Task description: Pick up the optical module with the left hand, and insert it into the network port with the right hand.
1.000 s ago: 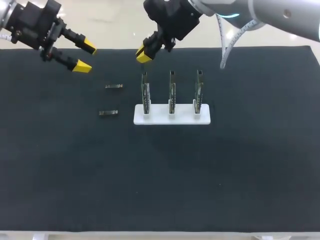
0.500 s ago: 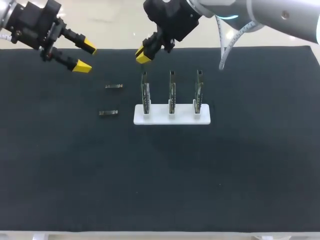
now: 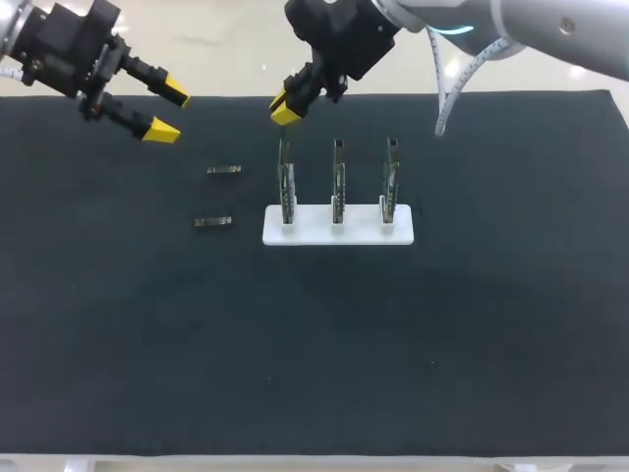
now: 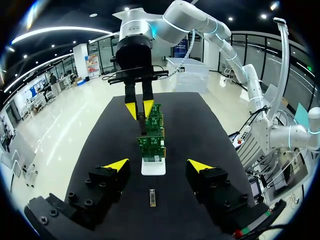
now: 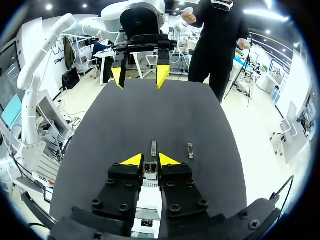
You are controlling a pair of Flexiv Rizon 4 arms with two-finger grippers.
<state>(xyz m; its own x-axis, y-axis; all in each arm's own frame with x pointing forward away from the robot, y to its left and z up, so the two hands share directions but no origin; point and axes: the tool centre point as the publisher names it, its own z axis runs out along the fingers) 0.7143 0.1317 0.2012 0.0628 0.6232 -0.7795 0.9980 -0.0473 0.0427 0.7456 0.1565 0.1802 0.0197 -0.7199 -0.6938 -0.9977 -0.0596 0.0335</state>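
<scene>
Big black desk (image 3: 393, 344) fills the head view. The left gripper (image 3: 169, 111) hangs over the desk's far left corner, fingers spread wide with nothing in them. The right gripper (image 3: 285, 106) comes in from the far right and sits just above and behind the leftmost board. Its yellow tips are only a sliver apart, and something seems to be held between them.

Mid-desk there's a white base (image 3: 337, 224) with three boards (image 3: 337, 182) standing upright in a row. Two small modules lie flat on the desk left of the base, one farther back (image 3: 224, 169) and one nearer (image 3: 212, 222) – well apart from both grippers.

From the left wrist, the left gripper (image 4: 158, 165) looks straight down the row of boards (image 4: 151, 145), with one module (image 4: 152, 197) lying on the desk ahead of its spread fingers, short of the base (image 4: 153, 166). From the right wrist, the right gripper (image 5: 150, 160) has a board top right under its narrow gap – both modules (image 5: 154, 148) lie out ahead.
</scene>
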